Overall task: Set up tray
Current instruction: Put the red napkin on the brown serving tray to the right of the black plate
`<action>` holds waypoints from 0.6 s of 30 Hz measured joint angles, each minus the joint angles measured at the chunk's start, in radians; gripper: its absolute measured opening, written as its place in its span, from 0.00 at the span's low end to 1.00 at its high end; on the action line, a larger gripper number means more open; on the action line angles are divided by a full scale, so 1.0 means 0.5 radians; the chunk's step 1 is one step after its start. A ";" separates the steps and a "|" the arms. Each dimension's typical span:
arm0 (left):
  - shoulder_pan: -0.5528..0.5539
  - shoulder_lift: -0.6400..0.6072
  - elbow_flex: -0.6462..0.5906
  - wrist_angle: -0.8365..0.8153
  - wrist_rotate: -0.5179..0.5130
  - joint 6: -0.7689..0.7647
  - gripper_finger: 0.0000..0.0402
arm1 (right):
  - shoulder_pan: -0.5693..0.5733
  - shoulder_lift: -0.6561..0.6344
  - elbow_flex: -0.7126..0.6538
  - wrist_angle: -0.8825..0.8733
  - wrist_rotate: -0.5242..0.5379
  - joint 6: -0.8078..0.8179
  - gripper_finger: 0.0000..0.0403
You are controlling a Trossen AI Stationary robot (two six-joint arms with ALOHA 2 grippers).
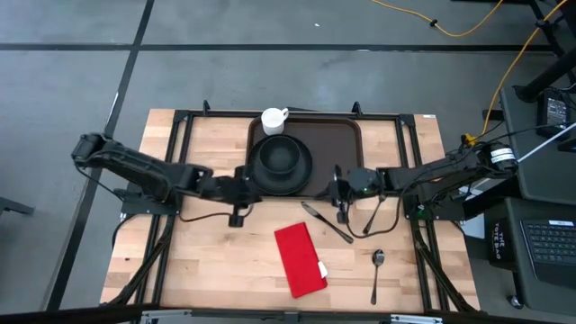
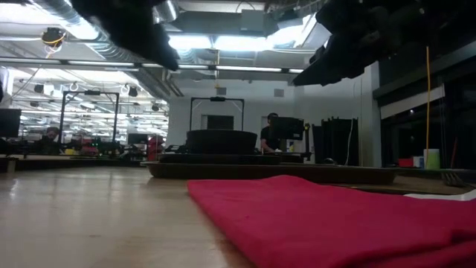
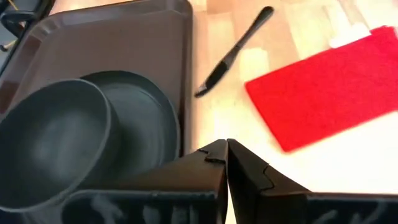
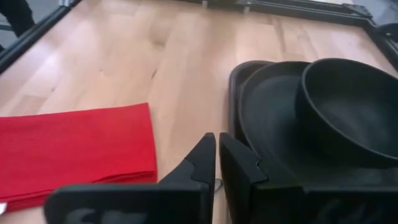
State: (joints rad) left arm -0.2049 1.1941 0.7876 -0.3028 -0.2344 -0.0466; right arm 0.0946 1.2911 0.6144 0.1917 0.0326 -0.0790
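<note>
The dark brown tray (image 1: 340, 137) lies at the table's far middle. On its left half rests a round black plate (image 1: 303, 175) with a black bowl (image 1: 281, 157) on it. A white cup (image 1: 273, 121) stands at the tray's far edge. My left gripper (image 1: 250, 183) hangs shut just left of the plate, near the tray's near left corner; its wrist view shows the shut fingertips (image 3: 227, 149) above the tray's near rim (image 3: 186, 93). My right gripper (image 1: 336, 185) hangs shut at the tray's near edge, right of the plate (image 4: 273, 124).
On the bare wood in front of the tray lie a red napkin (image 1: 300, 259), a black knife (image 1: 326, 222), a fork (image 1: 373, 216) and a spoon (image 1: 378, 268). Black frame rails run along both sides of the table. Free wood lies at the near left.
</note>
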 joint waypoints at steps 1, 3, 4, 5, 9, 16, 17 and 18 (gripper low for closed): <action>-0.031 -0.037 -0.049 0.038 -0.027 -0.015 0.01 | 0.006 0.000 0.000 -0.001 0.000 0.010 0.07; -0.085 -0.107 -0.142 0.122 -0.103 -0.042 0.00 | 0.008 0.000 0.000 0.001 -0.001 0.045 0.07; -0.110 -0.131 -0.183 0.172 -0.147 -0.057 0.00 | 0.007 0.000 0.000 0.004 0.000 0.047 0.07; -0.133 -0.151 -0.223 0.224 -0.183 -0.070 0.00 | 0.005 0.000 0.000 0.006 0.001 0.045 0.07; -0.217 -0.202 -0.359 0.398 -0.236 -0.160 0.01 | 0.005 0.000 0.000 0.029 0.001 0.042 0.07; -0.368 -0.203 -0.485 0.475 -0.425 -0.371 0.00 | 0.011 0.000 0.000 0.047 0.002 -0.010 0.07; -0.385 -0.203 -0.488 0.475 -0.457 -0.374 0.01 | 0.020 0.000 0.000 0.046 0.003 -0.013 0.07; -0.403 -0.203 -0.488 0.483 -0.484 -0.374 0.01 | 0.027 0.000 0.000 0.047 0.005 -0.014 0.07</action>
State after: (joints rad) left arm -0.4066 1.0927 0.5434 -0.0613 -0.4762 -0.2337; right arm 0.1081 1.2911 0.6144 0.2150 0.0349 -0.0860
